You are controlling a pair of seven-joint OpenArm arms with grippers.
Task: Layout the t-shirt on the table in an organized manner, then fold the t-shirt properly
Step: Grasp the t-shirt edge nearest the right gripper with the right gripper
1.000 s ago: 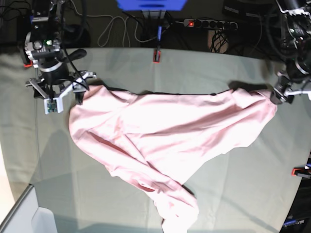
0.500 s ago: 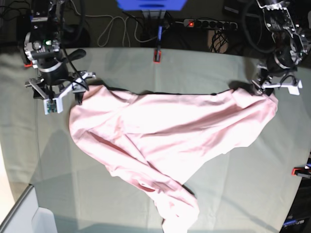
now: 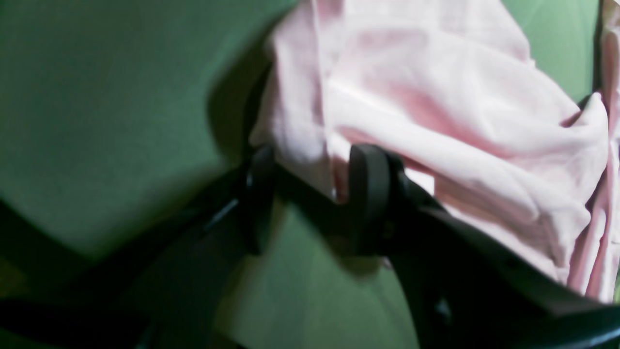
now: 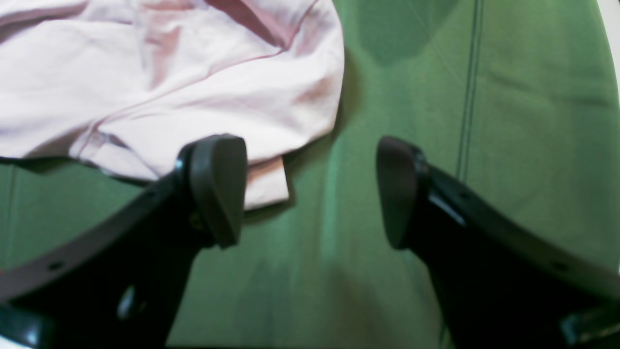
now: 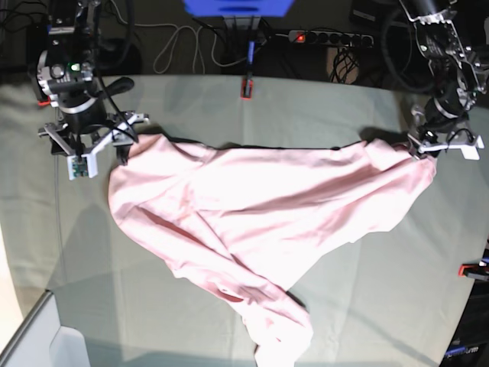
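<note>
The pale pink t-shirt [image 5: 252,214] lies crumpled across the grey-green table [image 5: 306,107], its lettering hidden. My left gripper [image 5: 426,150] is at the shirt's far right corner. In the left wrist view a fold of the t-shirt [image 3: 436,97] fills the gap between the narrowed fingers [image 3: 368,194] of the left gripper [image 3: 310,194]. My right gripper [image 5: 103,157] hovers open at the shirt's upper left corner. In the right wrist view the right gripper [image 4: 307,194] stands wide, one finger over the t-shirt [image 4: 145,72] hem and bare table [image 4: 484,97] between the tips.
A red clamp [image 5: 246,88] sits on the far table edge and another clamp [image 5: 474,269] on the right edge. A power strip [image 5: 328,37] and cables lie behind the table. A white bin [image 5: 46,344] stands at the lower left corner.
The left arm shifted in over the shirt's right corner and its jaws narrowed onto the cloth. The right arm and the shirt have hardly moved.
</note>
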